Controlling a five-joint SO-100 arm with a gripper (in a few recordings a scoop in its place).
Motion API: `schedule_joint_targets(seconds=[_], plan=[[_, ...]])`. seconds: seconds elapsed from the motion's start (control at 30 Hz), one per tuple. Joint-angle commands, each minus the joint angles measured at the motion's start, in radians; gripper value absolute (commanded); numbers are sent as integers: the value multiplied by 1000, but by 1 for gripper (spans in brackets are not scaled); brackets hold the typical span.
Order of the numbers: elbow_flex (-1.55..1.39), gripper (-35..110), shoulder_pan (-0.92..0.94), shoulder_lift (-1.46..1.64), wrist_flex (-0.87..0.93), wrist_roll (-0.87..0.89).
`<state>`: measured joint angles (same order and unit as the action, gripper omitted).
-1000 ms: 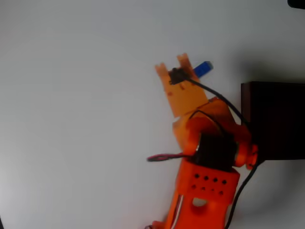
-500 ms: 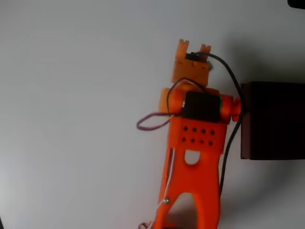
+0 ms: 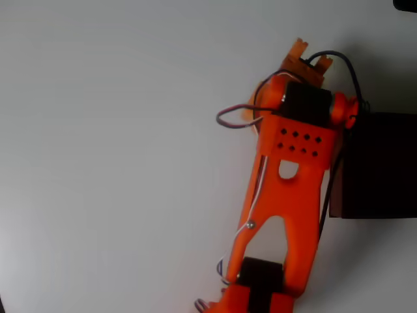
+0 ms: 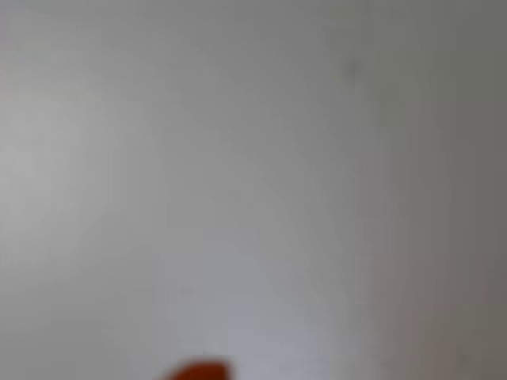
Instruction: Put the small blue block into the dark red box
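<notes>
A bare test or hobby bench is suggested, though the kind of room cannot be told from what is seen. A plain white table [image 3: 117,156] is shown from above in the overhead view, unmarked and evenly lit, with soft shadows cast across it. An orange arm [image 3: 287,195] of printed-looking plastic is seen on it, with rows of small holes in its shell, exposed black motors and loose black and red wires [image 3: 231,120] looped outside the body. A dark red box [image 3: 378,166] is placed at the right edge. In the wrist view, a blurred pale surface [image 4: 238,158] is shown. No furniture, walls or windows are visible.
</notes>
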<state>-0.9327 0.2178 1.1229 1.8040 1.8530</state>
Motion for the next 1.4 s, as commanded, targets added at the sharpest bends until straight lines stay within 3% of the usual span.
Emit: schedule_joint_targets(seconds=[0.0, 0.27, 0.47, 1.37], plan=[[40, 20, 15, 3, 20, 100], [156, 22, -44, -117, 26, 321], [282, 22, -69, -207, 29, 382], [592, 21, -58, -439, 31, 433]])
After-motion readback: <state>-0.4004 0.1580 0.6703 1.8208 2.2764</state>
